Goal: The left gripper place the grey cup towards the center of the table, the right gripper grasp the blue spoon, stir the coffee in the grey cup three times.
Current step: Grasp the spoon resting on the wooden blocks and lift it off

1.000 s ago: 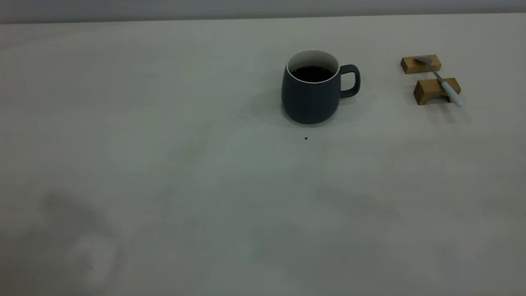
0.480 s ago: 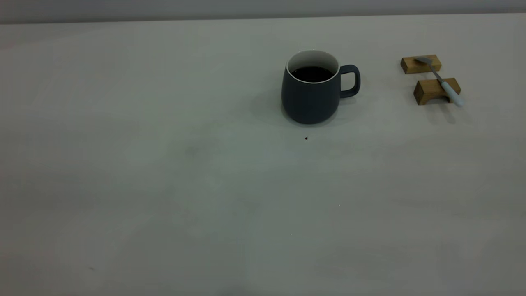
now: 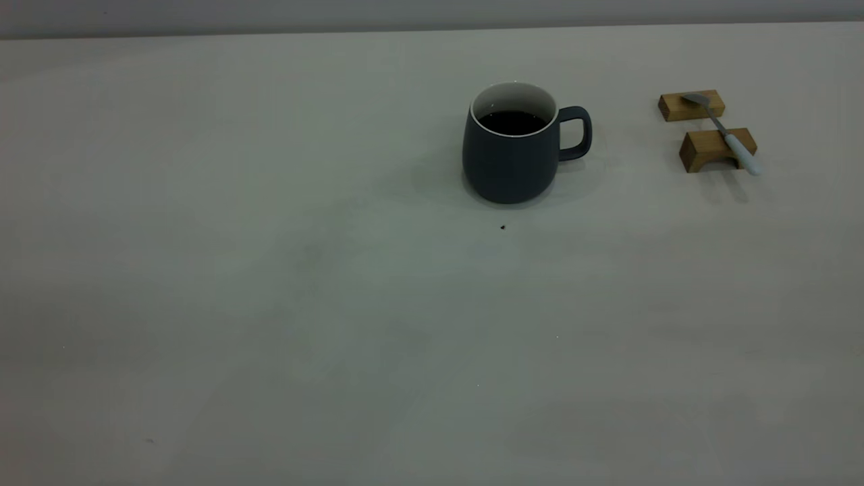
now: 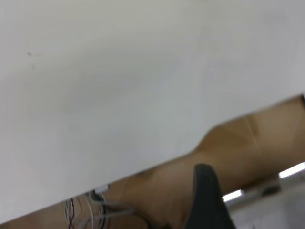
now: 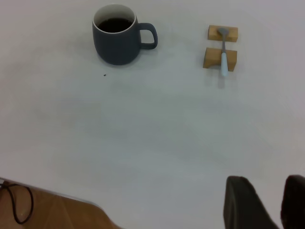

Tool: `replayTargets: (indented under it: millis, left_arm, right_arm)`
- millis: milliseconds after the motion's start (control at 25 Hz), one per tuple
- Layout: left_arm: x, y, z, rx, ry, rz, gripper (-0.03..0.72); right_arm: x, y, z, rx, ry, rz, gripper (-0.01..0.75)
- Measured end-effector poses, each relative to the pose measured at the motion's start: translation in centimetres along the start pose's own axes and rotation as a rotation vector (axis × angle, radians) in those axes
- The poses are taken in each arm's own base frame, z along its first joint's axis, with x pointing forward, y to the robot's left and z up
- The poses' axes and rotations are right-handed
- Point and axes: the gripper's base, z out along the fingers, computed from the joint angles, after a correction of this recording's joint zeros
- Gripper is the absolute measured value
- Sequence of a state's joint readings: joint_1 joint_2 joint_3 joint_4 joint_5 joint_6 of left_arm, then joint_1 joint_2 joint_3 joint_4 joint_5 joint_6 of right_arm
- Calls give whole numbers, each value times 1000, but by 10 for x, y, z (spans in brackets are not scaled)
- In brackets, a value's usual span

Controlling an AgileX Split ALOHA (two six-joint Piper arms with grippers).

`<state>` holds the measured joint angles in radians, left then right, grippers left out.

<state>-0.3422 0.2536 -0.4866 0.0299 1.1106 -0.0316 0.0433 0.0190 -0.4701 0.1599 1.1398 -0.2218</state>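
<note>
Slate-grey, the cup (image 3: 511, 152) is set upright on the pale table (image 3: 270, 270) right of the middle, its handle turned towards the spoon and the black coffee (image 3: 513, 121) lying low inside, so a stir from above is left unobstructed. Laid across two wooden blocks (image 3: 707, 128), well apart from the cup, the blue spoon (image 3: 725, 133) is kept off the surface, judged easier to pinch by its pale handle. Neither arm is seen from outside; the right pincer (image 5: 264, 202) is hung near the table's edge with its fingers parted and nothing held, while only one finger of the left pincer (image 4: 206, 200) is shown beyond the edge, though it is wide open.
</note>
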Motion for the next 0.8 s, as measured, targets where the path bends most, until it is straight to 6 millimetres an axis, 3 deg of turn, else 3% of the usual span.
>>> replayTargets:
  millis: [400,800]
  left_arm:
    - [21,0,-17,-194,-177,-224,585]
    - [31,-4,-23,-230,-247,-251,585]
  right_arm:
    - [0,0,0,0,0,0,241]
    - [0,0,0,1,0,0,241]
